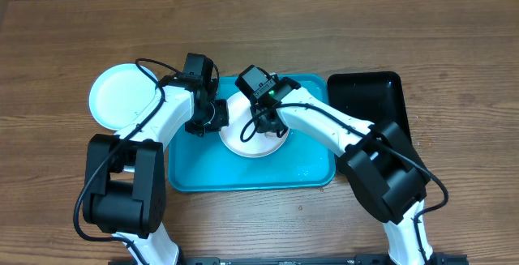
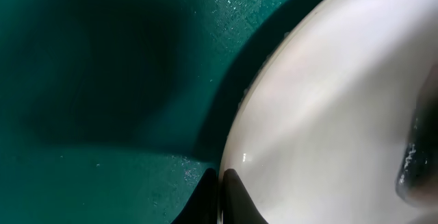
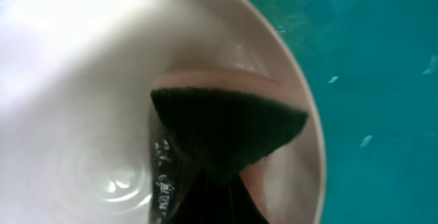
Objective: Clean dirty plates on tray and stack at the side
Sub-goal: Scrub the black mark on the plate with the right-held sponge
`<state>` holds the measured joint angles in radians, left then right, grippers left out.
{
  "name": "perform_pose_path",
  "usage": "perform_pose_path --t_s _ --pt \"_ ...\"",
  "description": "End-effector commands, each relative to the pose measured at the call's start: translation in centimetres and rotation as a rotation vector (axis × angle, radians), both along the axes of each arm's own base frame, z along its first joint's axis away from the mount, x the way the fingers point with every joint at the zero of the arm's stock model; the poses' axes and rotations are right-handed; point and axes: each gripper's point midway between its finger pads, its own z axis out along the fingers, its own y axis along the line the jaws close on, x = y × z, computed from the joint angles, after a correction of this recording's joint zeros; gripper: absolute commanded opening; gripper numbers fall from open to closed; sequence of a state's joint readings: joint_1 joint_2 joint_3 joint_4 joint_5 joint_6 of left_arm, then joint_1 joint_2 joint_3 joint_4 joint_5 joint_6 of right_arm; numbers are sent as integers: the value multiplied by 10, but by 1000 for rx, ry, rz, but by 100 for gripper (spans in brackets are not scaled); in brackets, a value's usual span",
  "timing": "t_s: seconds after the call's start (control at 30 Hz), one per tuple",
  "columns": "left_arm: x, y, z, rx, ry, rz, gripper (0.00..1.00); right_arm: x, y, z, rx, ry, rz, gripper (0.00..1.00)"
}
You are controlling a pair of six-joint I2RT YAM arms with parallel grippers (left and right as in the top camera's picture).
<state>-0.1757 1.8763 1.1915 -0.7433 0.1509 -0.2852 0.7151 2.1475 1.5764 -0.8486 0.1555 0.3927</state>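
Observation:
A white plate (image 1: pixel 243 142) lies on the turquoise tray (image 1: pixel 243 176). My left gripper (image 1: pixel 217 117) is shut on the plate's left rim; in the left wrist view both fingertips (image 2: pixel 220 193) pinch the rim of the plate (image 2: pixel 328 101) over the tray (image 2: pixel 102 80). My right gripper (image 1: pixel 263 127) is over the plate, shut on a dark green sponge (image 3: pixel 233 125) that presses on the wet plate (image 3: pixel 68 80); its fingers (image 3: pixel 219 196) are partly hidden by the sponge. A white plate (image 1: pixel 122 95) lies on the table left of the tray. The yellow-green plate is not in view.
A glossy black tray (image 1: pixel 365 95) sits to the right of the turquoise tray, touching its right edge. Water drops lie on the turquoise tray's floor (image 3: pixel 383 59). Both arms cross over the tray's back half. Wooden table surrounds it all.

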Motion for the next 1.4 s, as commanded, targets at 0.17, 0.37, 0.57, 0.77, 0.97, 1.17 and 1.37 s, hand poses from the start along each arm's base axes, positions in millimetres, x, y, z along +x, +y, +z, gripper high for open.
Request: perform_pose_path --t_s 0.17,0.37,0.57,0.77,0.97,1.17,1.37 --pt "-5 -1 -8 -2 31 2 4 -48 52 -27 294 306 84 4" --pt "-5 -1 -8 -1 31 -1 4 -43 78 0 517 343 186 4" --pt "-5 -1 -8 -1 30 -5 4 -6 65 72 783 310 220 4" --pt "-5 -1 -8 -1 30 -5 4 17 23 127 870 230 189 4" --pt "-5 -1 -8 -1 30 -5 4 17 -34 150 797 179 156 4" --pt "-5 -2 -8 -2 27 -5 4 22 -111 141 622 179 -43 4" --pt "-4 -2 -8 -2 26 -5 4 23 -122 137 633 186 -74 4"
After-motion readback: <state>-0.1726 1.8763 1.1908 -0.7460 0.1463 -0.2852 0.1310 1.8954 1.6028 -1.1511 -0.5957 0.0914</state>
